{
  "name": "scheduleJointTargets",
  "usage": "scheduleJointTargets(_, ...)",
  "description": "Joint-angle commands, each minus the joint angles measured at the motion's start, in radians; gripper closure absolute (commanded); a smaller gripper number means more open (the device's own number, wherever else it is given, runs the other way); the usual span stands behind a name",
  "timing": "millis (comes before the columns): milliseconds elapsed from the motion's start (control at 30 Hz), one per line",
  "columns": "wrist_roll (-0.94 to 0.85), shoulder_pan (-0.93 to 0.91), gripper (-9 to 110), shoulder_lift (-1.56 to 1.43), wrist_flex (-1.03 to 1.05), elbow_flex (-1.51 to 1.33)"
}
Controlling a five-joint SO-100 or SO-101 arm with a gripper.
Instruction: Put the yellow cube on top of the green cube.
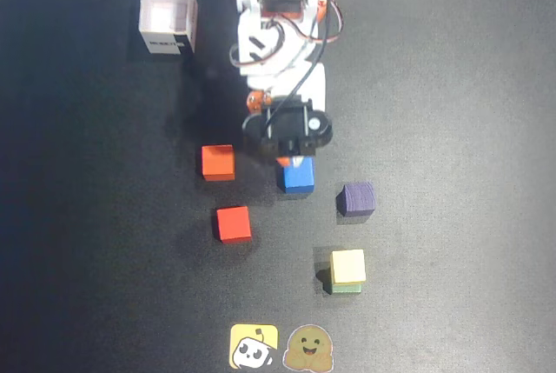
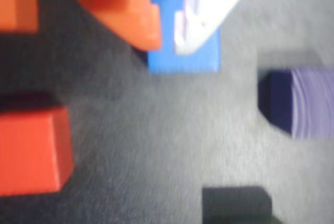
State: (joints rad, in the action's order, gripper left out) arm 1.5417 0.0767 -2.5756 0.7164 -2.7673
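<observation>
- Stickers, nearest edge of the overhead view: a flat yellow sticker [image 1: 254, 346] with a cartoon face and a brown smiling sticker [image 1: 309, 349] lay side by side on the black mat [image 1: 452, 129].
- Yellow cube [image 1: 348, 266]: sat squarely on top of the green cube [image 1: 347, 287], of which only a thin edge showed beneath. Judged: the stack was already made, and the placing step looked finished.
- Red cube [image 1: 233, 223]: stood alone, well apart from the stack; in the wrist view it filled the lower left [image 2: 32, 151].
- Purple cube [image 1: 356, 198]: stood between the stack and the arm, off to the right in the overhead view; seen blurred at the right of the wrist view [image 2: 300, 101].
- Blue cube [image 1: 295, 174]: lay directly under the gripper tips; in the wrist view [image 2: 182, 51] it showed behind both fingers.
- Orange cube [image 1: 218, 162]: stood just left of the blue cube.
- Gripper [image 1: 287, 129]: hovered over the blue cube, clear of the stack. In the wrist view [image 2: 168, 38] the orange and white fingers stood nearly together with a narrow gap, holding nothing.
- Judged next move: only withdrawal to rest, without brushing the blue cube or the stack.
- White box [image 1: 168, 16]: farthest item, open-topped, upper left of the overhead view; its interior appeared empty.
</observation>
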Motion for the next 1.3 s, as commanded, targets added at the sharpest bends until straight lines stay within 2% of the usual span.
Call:
scheduleJointTargets(0, -0.006, -0.012, 101, -0.13, 0.017, -0.054)
scheduleJointTargets(233, 0.014, -0.014, 101, -0.233, 0.123, -0.08)
scheduleJointTargets(300, 0.032, -0.002, 101, -0.376, 0.229, -0.106)
scheduleJointTargets(533, 0.025, 0.028, 101, -0.517, 0.439, -0.106)
scheduleJointTargets(867, 0.023, 0.037, 101, -0.517, 0.551, -0.106)
scheduleJointTargets(1267, 0.021, 0.04, 101, -0.517, 0.552, -0.106)
